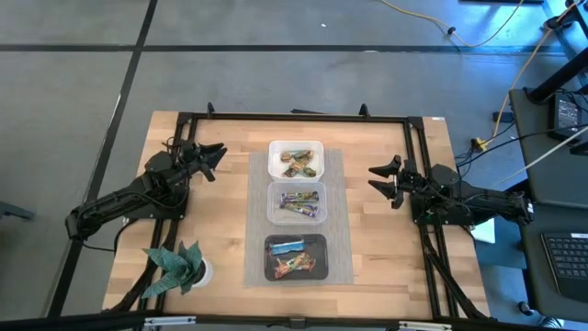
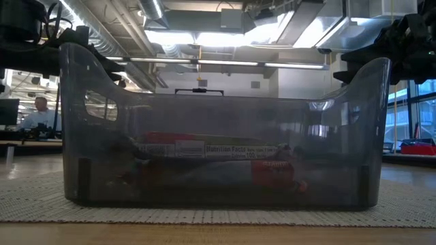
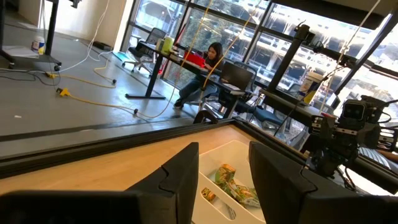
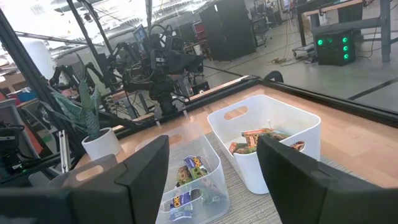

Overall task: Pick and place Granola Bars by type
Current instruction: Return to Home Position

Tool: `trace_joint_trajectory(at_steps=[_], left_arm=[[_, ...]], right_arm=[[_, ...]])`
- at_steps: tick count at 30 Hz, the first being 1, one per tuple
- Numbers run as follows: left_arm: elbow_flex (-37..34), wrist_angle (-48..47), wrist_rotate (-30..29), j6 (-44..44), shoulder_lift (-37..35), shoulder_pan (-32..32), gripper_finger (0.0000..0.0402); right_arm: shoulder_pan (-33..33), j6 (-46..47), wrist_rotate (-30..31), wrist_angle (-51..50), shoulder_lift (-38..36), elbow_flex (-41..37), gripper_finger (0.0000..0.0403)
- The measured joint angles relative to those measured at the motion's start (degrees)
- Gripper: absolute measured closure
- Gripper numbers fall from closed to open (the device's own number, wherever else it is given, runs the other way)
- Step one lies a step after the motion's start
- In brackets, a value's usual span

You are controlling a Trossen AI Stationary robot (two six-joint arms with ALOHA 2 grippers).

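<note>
Granola bars lie sorted in three tubs in a row on a grey mat: green-brown bars [image 1: 298,164] in the white tub [image 1: 296,145] at the far end, purple-blue bars [image 1: 301,205] in the clear tub [image 1: 272,204] in the middle, red-orange bars [image 1: 292,266] with a blue one in the black tub [image 1: 296,241] nearest. The low view looks through the black tub [image 2: 218,136] at a bar lying flat [image 2: 225,150]. My left gripper [image 1: 213,157] hovers open left of the white tub. My right gripper [image 1: 380,180] hovers open right of the tubs. Both hold nothing.
A potted plant [image 1: 175,267] stands at the table's near left corner. Bare wood lies on both sides of the mat [image 1: 342,221]. A black frame [image 1: 294,117] runs along the table's far edge. People sit at desks in the room beyond.
</note>
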Motion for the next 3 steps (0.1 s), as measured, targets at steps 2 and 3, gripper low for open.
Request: trace_joint_trajectory(at_steps=[2,3], left_arm=[[0.00,0.00,-0.01,0.00,-0.01,0.01,0.0267],[0.00,0.00,-0.01,0.00,0.00,0.01,0.0267]], right_arm=[[0.02,-0.08,0.00,0.00,0.00,0.00,0.0156],[0.00,-0.06,0.00,-0.01,0.00,0.00,0.0156]])
